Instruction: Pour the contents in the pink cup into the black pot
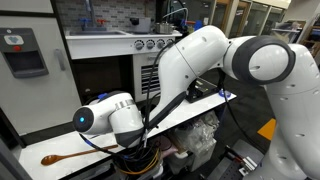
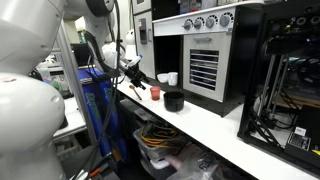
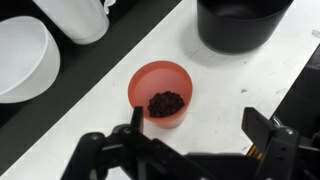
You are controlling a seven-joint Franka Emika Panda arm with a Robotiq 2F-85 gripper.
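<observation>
While the white robot arm (image 1: 215, 60) fills most of an exterior view and hides the cup and pot there, that view still shows a wooden spoon (image 1: 58, 156) lying on the desk (image 1: 205, 108). In an exterior view, a silver oven (image 2: 205, 55) stands at the back of the desk, with the black pot (image 2: 174, 100) in front of it. The wrist view adds a white bowl (image 3: 20, 58) and white mug (image 3: 80, 18) on a dark strip beside the desk. The pink cup (image 3: 161, 92) stands upright near the pot, apart from it, with dark bits (image 3: 166, 102) inside. The gripper (image 3: 195, 118) hangs above the cup, its fingers (image 3: 137, 125) spread wide, holding nothing.
</observation>
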